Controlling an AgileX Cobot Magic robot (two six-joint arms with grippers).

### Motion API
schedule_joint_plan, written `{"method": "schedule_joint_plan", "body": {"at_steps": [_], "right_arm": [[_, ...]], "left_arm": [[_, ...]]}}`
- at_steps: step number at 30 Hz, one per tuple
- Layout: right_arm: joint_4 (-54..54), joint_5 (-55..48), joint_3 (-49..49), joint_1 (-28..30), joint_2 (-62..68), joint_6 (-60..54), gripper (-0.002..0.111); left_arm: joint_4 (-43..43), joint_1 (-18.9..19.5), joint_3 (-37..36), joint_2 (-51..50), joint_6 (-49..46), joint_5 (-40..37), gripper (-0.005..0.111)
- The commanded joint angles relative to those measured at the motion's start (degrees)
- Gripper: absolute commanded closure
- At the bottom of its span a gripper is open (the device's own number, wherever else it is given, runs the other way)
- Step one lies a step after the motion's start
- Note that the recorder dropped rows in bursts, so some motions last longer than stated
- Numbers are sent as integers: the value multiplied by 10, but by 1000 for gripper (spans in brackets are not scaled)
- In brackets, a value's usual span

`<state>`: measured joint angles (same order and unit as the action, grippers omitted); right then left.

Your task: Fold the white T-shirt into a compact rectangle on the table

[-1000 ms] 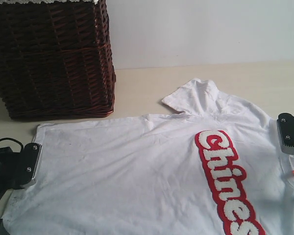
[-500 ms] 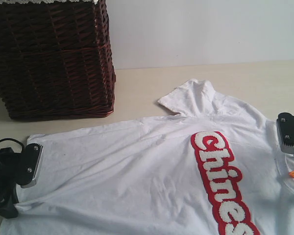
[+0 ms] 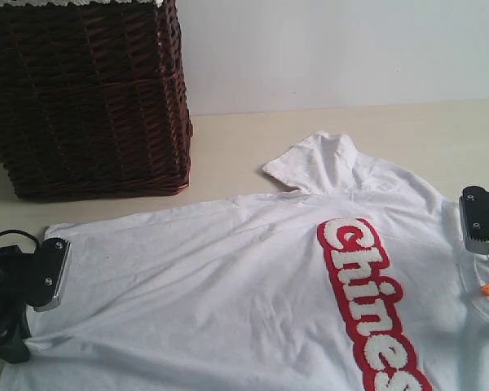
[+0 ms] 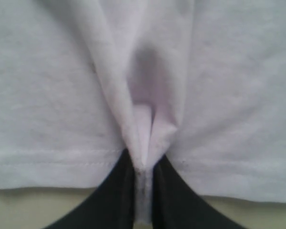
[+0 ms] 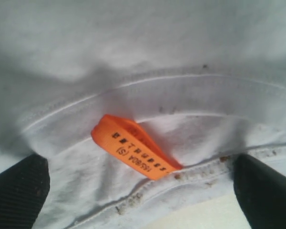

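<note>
The white T-shirt (image 3: 228,277) lies spread on the table (image 3: 253,155), its red-banded fuzzy letters (image 3: 367,293) running toward the near edge. At the shirt's left hem my left gripper (image 3: 53,273) is shut; the left wrist view shows the gripper (image 4: 143,168) pinching a raised fold of the hem (image 4: 143,143). At the far right my right gripper (image 3: 478,221) sits over the collar. In the right wrist view that gripper (image 5: 139,186) is open, its black fingers (image 5: 19,191) wide apart on either side of the collar seam and an orange size tag (image 5: 133,152).
A dark brown wicker basket (image 3: 90,98) with white lace trim stands at the back left, close to the shirt's far hem corner. One sleeve (image 3: 318,163) points toward the back wall. Bare table runs behind the shirt to the right.
The shirt has slid and stretched toward the left, smoothing the body, and my left gripper closed on the hem. Little has moved in the last half second.
</note>
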<state>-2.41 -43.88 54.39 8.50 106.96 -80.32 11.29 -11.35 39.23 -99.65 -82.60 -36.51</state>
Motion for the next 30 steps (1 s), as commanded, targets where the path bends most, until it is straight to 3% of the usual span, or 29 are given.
{"method": "schedule_joint_plan", "body": {"at_steps": [1,30], "right_arm": [[-7,2,-4,2,1,15,3],[-6,3,-4,2,18,16,3]], "left_arm": [[14,-1,-12,-19,-1,-22,100],[29,-1,-12,-19,1,-8,100]]}}
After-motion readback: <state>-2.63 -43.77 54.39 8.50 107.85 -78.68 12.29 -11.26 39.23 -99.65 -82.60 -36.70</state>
